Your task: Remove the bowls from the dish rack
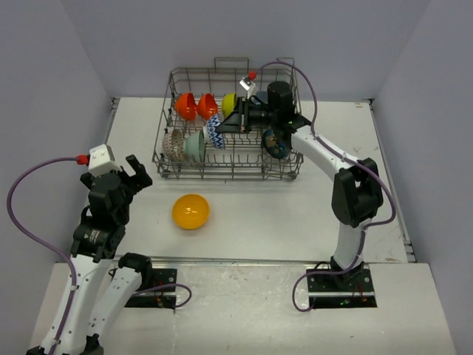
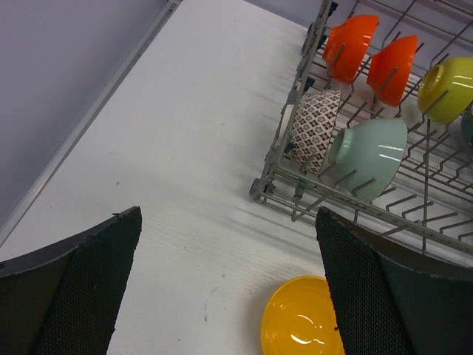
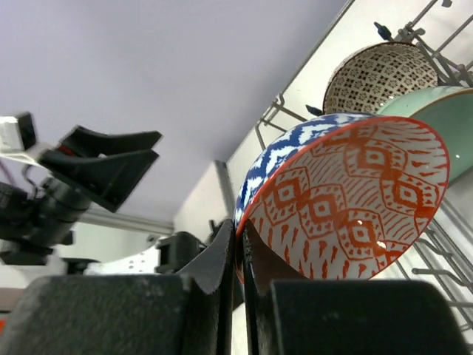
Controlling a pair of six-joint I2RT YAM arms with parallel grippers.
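Ceramic is hard, slippery and breaks easily; the zigzag bowl [image 3: 347, 200] hangs in the air above the far dish rack [image 1: 164, 158]; the right pincer [image 3: 240, 248] is pinched tight on its rim, a good spot; the left pincer [image 1: 135, 171] is wide and empty over the bench [image 1: 281, 222].

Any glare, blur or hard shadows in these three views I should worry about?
Top external: even light, soft shadows, small highlight in the yellow bowl. Left wrist: table sharp, glints on the mint bowl, left gripper dark at the edges. Right wrist: zigzag bowl sharp with one small glare spot; right gripper close up, dark and soft.
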